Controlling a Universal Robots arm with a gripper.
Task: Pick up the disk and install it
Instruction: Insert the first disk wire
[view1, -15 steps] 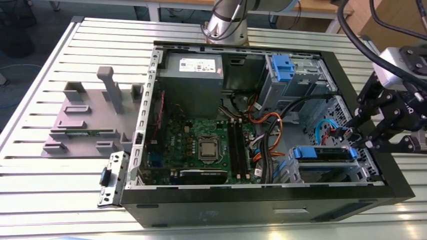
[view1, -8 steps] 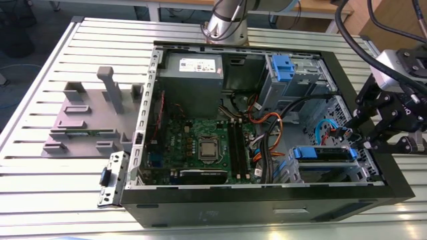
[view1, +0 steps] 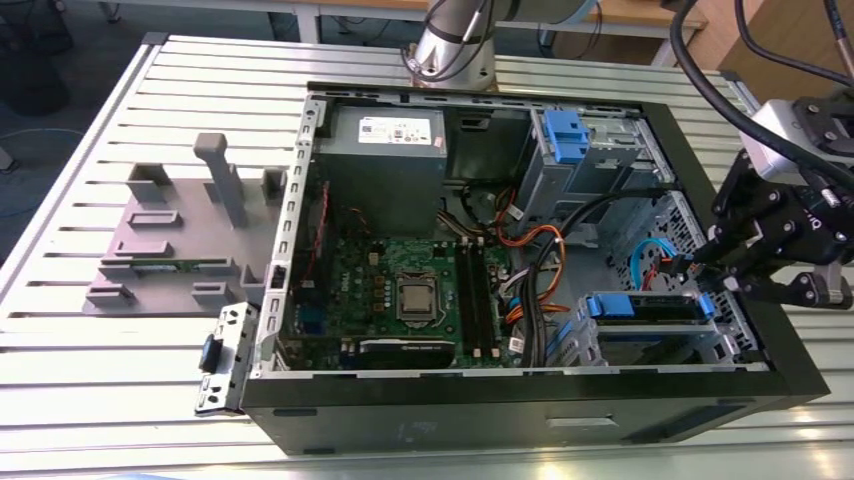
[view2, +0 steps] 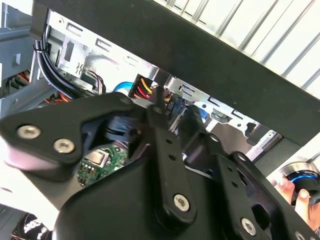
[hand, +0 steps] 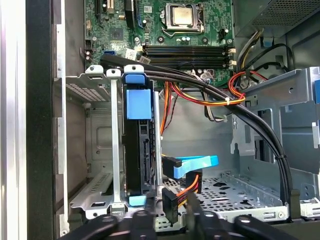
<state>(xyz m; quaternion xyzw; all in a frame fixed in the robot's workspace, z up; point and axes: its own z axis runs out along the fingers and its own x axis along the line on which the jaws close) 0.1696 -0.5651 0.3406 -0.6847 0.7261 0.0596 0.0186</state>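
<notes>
Slatted metal table (view1: 80, 400) carries one open case (view1: 534, 400) at centre frame. One gripper (view1: 734, 272) hangs over the case's right edge in the exterior view; it is open fairly narrowly. One disk (view1: 646, 307) sits just beside it in the bay, blue-bracketed. Farther left stands one grey stand (view1: 187, 240).

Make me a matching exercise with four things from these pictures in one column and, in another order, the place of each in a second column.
Things:
1. disk
2. gripper
3. grey plastic stand
4. power-supply box

Places:
A. on the table, outside the case, at the exterior view's left
B. in a far corner of the case, beside the arm's base
C. inside a drive cage near the case's front
D. over the case's edge, at the exterior view's right

Pairs: 1-C, 2-D, 3-A, 4-B
</notes>
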